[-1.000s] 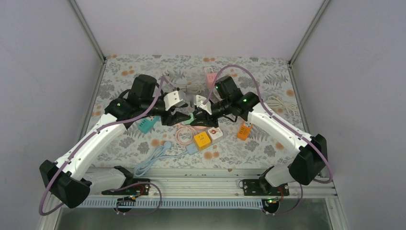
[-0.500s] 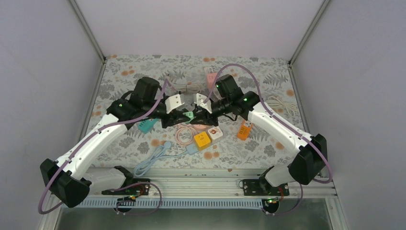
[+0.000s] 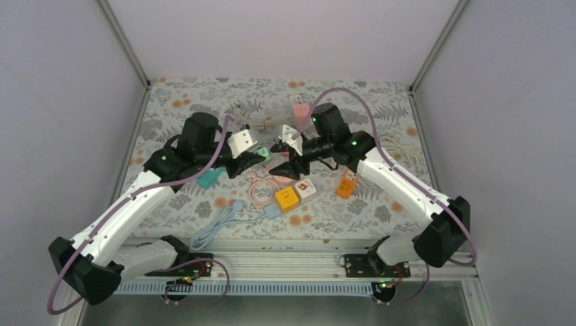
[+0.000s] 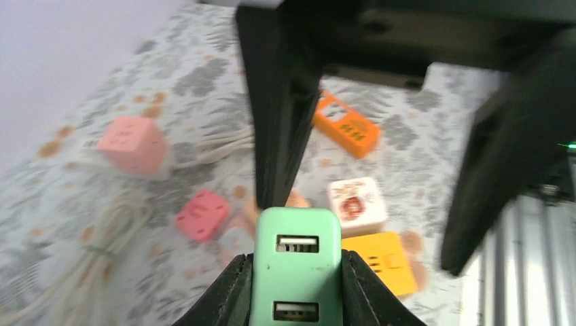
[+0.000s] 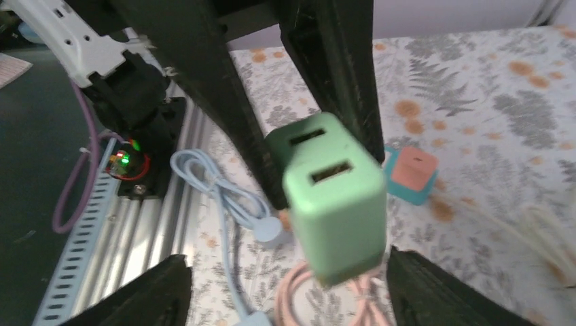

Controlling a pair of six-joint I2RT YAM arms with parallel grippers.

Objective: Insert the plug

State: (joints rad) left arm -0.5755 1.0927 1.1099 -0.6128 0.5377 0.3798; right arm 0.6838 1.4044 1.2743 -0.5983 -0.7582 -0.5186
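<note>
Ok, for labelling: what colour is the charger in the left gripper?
Mint green charger; clearest in left wrist view.

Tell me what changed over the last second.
The left gripper, shut on the green charger, carried it slightly farther back. The right gripper, open, shifted slightly farther back. The yellow charger and blue cable stayed put.

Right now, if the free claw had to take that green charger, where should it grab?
Probably the flat side walls of the green charger, on the part sticking out past the left claw that pinches it. The open right claw faces it and could close straight in from its own side, leaving the two-socket face uncovered.
</note>
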